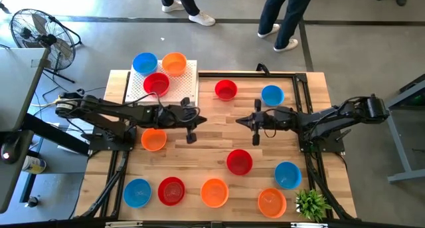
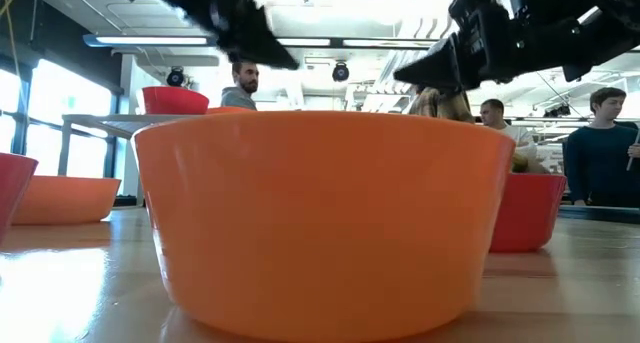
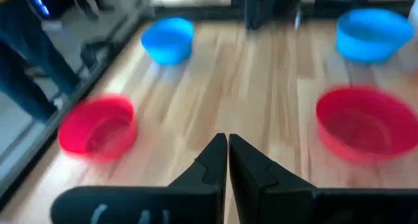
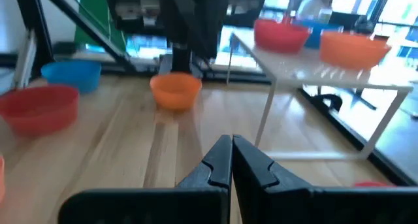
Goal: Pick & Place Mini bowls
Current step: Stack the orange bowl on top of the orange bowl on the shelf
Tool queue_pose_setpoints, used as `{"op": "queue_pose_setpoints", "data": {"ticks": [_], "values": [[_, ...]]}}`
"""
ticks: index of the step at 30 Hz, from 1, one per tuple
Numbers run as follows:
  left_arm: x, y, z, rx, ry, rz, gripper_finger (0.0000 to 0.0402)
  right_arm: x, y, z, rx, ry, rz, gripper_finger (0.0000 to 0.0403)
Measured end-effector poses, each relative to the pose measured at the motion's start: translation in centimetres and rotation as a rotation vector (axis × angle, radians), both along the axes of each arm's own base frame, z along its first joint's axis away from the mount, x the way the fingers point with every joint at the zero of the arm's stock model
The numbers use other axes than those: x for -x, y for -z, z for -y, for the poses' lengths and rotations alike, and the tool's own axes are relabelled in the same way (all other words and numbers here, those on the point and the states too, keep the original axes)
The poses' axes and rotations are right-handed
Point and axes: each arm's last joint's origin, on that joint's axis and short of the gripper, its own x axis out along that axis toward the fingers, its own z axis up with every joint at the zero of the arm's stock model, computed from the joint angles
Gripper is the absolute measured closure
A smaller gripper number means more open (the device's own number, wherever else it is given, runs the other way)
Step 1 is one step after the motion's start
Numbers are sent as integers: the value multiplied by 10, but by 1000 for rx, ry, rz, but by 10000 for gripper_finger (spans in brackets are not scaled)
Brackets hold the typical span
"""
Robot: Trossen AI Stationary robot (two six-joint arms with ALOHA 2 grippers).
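On the white stand (image 1: 187, 88), three mini bowls (image 1: 157, 84), all empty

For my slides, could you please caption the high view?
Both arms meet mid-table, left end effector and right end effector shut and empty, amid scattered mini bowls.

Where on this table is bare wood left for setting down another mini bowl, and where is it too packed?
Bare wood lies between the red bowl and the red bowl, though both shut grippers, left gripper and right gripper, hang there. More lies between the orange bowl and that lower red one. Crowded: the white stand and the front row of bowls.
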Motion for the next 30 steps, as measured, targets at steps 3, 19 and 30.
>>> {"op": "queue_pose_setpoints", "data": {"ticks": [3, 19, 30], "values": [[3, -1, 0, 33, -10, 35, 390, 0, 0, 0, 15, -12, -1, 403], [36, 2, 34, 129, -12, -193, 390, 0, -1, 0, -3, -12, 9, 403], [61, -6, 37, 280, -195, -462, 389, 0, 1, 0, -4, -11, -11, 403]]}}
